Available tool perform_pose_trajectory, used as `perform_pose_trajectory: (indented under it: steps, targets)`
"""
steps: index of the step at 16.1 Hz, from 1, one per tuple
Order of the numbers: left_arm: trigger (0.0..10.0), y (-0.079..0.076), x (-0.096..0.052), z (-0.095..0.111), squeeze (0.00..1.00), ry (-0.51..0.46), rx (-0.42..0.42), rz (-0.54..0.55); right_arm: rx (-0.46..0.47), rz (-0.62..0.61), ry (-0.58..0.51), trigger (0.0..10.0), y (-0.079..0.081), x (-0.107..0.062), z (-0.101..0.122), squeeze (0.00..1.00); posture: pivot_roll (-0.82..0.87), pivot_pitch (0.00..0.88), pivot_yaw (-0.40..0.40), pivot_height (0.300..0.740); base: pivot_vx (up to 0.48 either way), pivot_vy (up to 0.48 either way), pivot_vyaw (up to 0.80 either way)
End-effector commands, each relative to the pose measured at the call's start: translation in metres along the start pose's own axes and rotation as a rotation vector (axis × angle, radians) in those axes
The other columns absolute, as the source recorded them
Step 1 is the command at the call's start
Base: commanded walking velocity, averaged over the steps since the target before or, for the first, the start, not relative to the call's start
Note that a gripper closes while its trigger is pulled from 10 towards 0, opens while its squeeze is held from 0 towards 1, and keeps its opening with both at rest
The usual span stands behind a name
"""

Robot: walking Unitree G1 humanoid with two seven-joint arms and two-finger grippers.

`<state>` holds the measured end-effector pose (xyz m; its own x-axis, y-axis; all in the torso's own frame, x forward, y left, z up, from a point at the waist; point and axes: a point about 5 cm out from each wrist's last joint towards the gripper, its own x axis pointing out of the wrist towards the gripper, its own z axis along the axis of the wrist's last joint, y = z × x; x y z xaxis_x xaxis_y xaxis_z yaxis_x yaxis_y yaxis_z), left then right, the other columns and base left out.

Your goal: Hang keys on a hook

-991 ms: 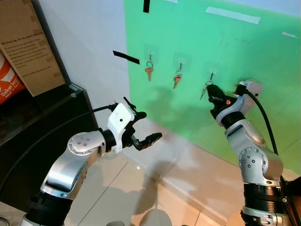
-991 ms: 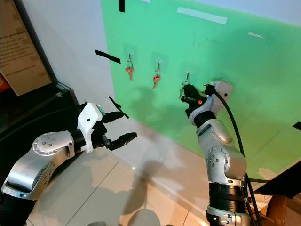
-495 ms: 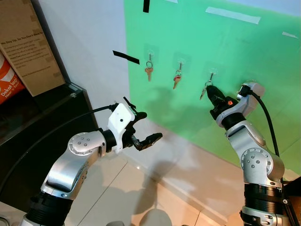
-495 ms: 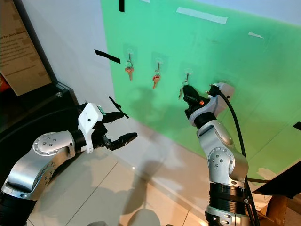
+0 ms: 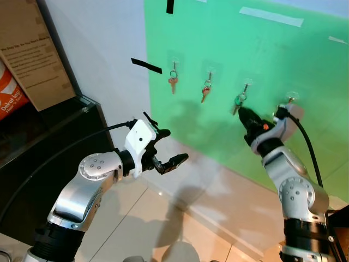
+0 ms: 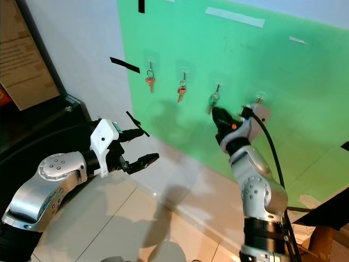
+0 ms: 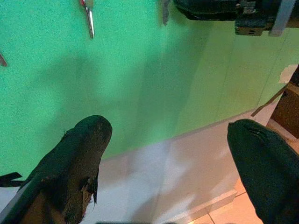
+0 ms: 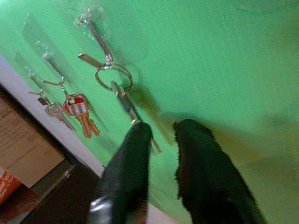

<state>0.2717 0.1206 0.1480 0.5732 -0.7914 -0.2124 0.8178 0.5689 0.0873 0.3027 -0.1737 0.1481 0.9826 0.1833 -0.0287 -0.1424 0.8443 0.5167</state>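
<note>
Right gripper (image 8: pixel 161 135): fingers narrow, just below the key (image 8: pixel 125 101) hanging on its hook (image 8: pixel 96 35).
Left gripper (image 5: pixel 168 147): fingers wide, holding nothing.

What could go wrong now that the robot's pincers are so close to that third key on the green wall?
The right gripper sits just under the third key, whose ring hangs over the tip of its hook. A nudge upward could lift the ring off so the key drops to the floor. The fingers have a narrow gap with the key's tip near it, so pulling back might drag the key along. The fourth hook beside the right wrist could be bumped. The left gripper hangs open, well away.
</note>
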Motion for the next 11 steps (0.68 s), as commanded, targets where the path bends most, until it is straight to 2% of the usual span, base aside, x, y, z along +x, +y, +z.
perform_pose_trajectory:
  steps: [1,5,6,7,8,10,11]
  targets:
    - [10.0,0.001,0.002,0.001,0.0,0.003,0.014,0.001,-0.056,0.018,-0.038,10.0,0.002,-0.003,0.008,1.0,0.1,0.0,0.0,0.74,0.0,0.0,0.0]
    - [10.0,0.002,0.0,-0.003,0.0,0.005,-0.008,0.051,-0.277,0.003,0.0,10.0,-0.004,-0.016,-0.002,1.0,0.1,0.0,-0.006,0.74,0.0,0.0,0.0]
    - [10.0,0.005,-0.003,-0.007,0.0,0.016,-0.014,0.097,-0.335,-0.033,0.016,10.0,-0.009,-0.018,-0.007,1.0,0.1,0.0,-0.009,0.74,0.0,0.0,0.8]
    - [10.0,0.01,-0.007,-0.014,0.0,0.036,-0.017,0.179,-0.397,-0.066,0.039,10.0,-0.014,-0.021,-0.015,1.0,0.11,0.0,-0.014,0.74,0.0,0.0,0.8]
    - [10.0,0.019,-0.018,-0.028,0.0,0.068,-0.054,0.355,-0.441,-0.084,0.095,10.0,-0.017,-0.023,-0.034,1.0,0.11,0.0,-0.013,0.74,0.0,0.0,0.8]
    - [10.0,0.021,-0.023,-0.034,0.0,0.083,-0.073,0.418,-0.449,-0.077,0.111,10.0,-0.014,-0.023,-0.04,1.0,0.11,0.0,-0.011,0.74,0.0,0.0,0.8]
    - [10.0,0.021,-0.029,-0.048,0.0,0.12,-0.077,0.495,-0.447,-0.069,0.131,10.0,-0.011,-0.021,-0.046,1.0,0.11,0.0,-0.021,0.74,0.0,0.0,0.8]
